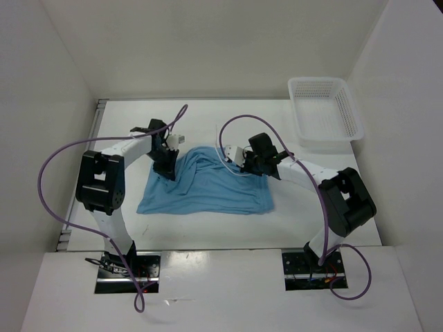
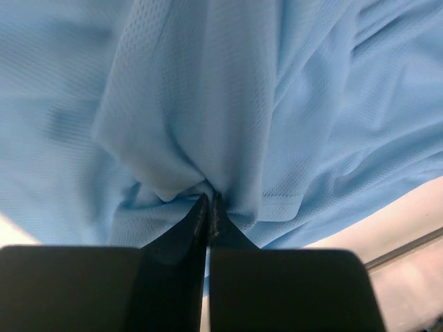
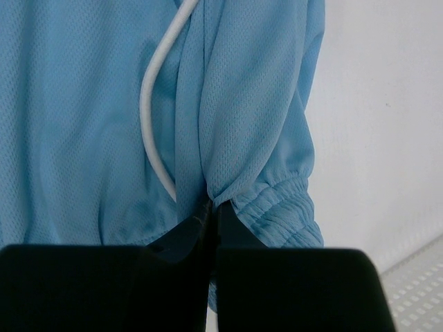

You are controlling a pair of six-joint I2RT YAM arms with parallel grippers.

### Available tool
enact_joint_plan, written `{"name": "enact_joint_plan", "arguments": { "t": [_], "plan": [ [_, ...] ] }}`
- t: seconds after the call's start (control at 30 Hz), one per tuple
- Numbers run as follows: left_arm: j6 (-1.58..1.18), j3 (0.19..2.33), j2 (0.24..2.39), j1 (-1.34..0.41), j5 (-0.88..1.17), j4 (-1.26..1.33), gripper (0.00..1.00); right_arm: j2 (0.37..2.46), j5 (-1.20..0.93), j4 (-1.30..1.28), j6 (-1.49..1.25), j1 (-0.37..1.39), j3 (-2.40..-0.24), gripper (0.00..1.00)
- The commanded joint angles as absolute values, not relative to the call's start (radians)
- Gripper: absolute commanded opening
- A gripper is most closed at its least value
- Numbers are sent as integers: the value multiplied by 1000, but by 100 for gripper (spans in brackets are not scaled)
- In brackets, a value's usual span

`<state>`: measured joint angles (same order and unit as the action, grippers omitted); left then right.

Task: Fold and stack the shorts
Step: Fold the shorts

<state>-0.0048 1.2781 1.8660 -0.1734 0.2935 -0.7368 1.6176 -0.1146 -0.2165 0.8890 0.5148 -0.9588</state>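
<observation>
The left gripper (image 2: 208, 205) has its black jaws pressed together on a bunched pinch of the light blue mesh shorts (image 1: 208, 188), and the fabric puckers into folds right at the tips. The right gripper (image 3: 212, 207) is clamped just as tight, nipping the shorts beside the gathered elastic waistband (image 3: 277, 207), with the thin white drawstring (image 3: 154, 104) curving down next to its fingers. Seen from above, the two grippers hold the shorts, the right one at the far edge and the left one a little in from it, one toward each end, and the cloth between them is rumpled. The rest lies spread across the middle of the white table (image 1: 208, 124). A white lattice basket (image 1: 325, 114) sits in the far right corner, well apart from the shorts.
</observation>
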Motion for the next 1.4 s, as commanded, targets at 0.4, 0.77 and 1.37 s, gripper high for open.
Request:
{"name": "enact_joint_plan", "arguments": {
  "t": [0.4,0.77,1.37],
  "plan": [
    [0,1921,1914,-86,-204,-466,0,1724,40,48,815,400,-1259,0],
    [0,1543,1760,-106,-195,-433,0,1654,-74,-89,802,409,-1188,0],
    [0,1129,1495,-112,78,-663,42,1540,-181,-235,894,563,-919,0]
  ]
}}
